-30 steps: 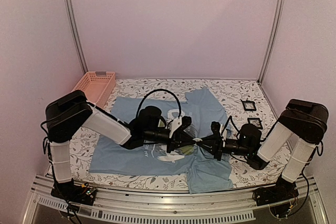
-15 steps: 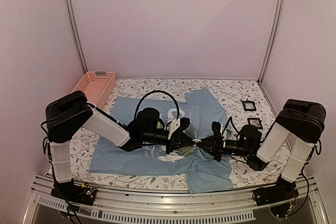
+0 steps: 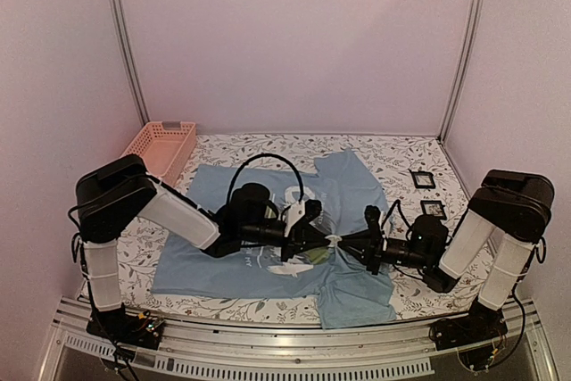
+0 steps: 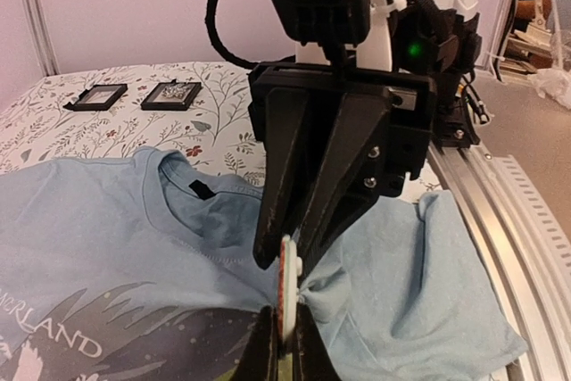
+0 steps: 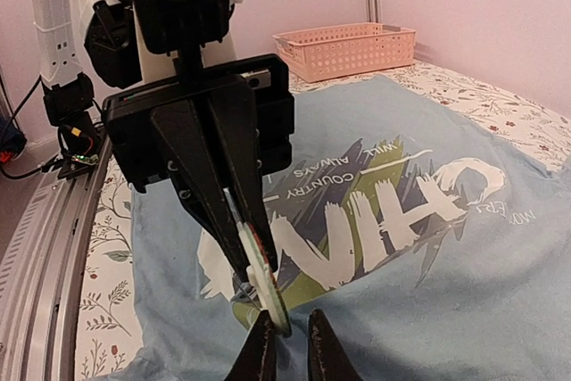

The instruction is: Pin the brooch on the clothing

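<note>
The light blue "CHINA" T-shirt (image 3: 201, 252) lies flat on the table. The brooch (image 4: 287, 278) is a small white-backed disc with an orange-red face, held edge-on just above the print. My left gripper (image 4: 285, 338) is shut on its lower rim. Blue cloth puckers up against the disc's back. My right gripper (image 5: 290, 343) faces the left one tip to tip. Its jaws stand a little apart, and the brooch (image 5: 265, 281) rests against the left fingertip (image 5: 264, 338). In the top view both grippers meet at the brooch (image 3: 332, 240) over the shirt's right part.
A pink basket (image 3: 161, 144) stands at the back left corner. Two small black square frames (image 3: 422, 178) (image 3: 433, 208) lie on the floral cloth right of the shirt. The aluminium rail (image 3: 268, 345) runs along the near edge. Pink walls close the back and sides.
My right gripper has hardly moved, and a narrow gap still shows between its jaws. My left gripper keeps its hold on the brooch in the same place.
</note>
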`<state>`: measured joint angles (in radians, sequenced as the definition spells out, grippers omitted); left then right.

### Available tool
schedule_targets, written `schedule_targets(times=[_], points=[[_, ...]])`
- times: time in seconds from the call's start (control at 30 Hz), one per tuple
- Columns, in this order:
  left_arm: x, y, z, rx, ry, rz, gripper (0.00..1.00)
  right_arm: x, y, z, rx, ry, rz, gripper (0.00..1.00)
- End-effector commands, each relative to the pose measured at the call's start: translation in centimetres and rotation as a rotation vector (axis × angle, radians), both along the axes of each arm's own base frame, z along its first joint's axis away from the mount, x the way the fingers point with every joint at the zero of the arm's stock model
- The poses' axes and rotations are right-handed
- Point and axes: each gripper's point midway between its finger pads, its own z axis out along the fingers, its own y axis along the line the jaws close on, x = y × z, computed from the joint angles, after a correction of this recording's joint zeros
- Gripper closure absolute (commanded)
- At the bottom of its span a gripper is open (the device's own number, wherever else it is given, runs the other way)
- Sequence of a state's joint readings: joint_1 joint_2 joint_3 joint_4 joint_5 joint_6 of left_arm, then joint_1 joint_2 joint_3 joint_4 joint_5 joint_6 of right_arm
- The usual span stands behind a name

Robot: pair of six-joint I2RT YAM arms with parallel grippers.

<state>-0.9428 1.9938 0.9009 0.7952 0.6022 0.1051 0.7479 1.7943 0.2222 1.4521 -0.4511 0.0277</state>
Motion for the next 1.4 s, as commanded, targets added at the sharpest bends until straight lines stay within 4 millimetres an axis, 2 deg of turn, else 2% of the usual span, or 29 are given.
schedule_targets(times=[0.0,0.27,0.4,0.53,0.67,0.83,0.97,1.13,1.37], points=[[0.2,0.4,1.5,-0.031,-0.028,0.001,1.00,1.6,-1.4,0.0,0.000,0.014,-0.107,0.87],[0.6,0.3,1.4,-0.026,-0.014,0.024,1.00,0.6,-1.2,0.2,-0.007,-0.015,-0.053,0.83],[1.2,0.0,1.2,-0.014,0.049,0.056,1.00,-0.9,-0.8,0.0,-0.023,-0.057,0.037,0.70],[0.6,-0.1,1.2,-0.009,0.125,0.047,1.00,-1.4,-0.4,0.8,0.022,-0.059,0.080,0.61],[0.7,0.1,1.2,-0.007,0.135,0.073,1.00,-1.2,0.1,1.1,0.061,-0.034,0.088,0.62],[0.4,-0.1,1.5,-0.016,0.136,0.065,1.00,-0.2,0.5,0.5,0.059,-0.022,0.063,0.64],[0.3,-0.1,1.4,-0.017,0.134,0.061,1.00,0.6,1.0,0.9,0.070,-0.034,0.053,0.66],[0.3,-0.1,1.6,-0.020,0.125,0.061,1.00,0.9,1.3,0.7,0.070,-0.033,0.053,0.79],[0.4,-0.1,1.9,-0.028,0.107,0.060,1.00,0.7,1.0,-0.2,0.049,-0.016,0.046,0.79]])
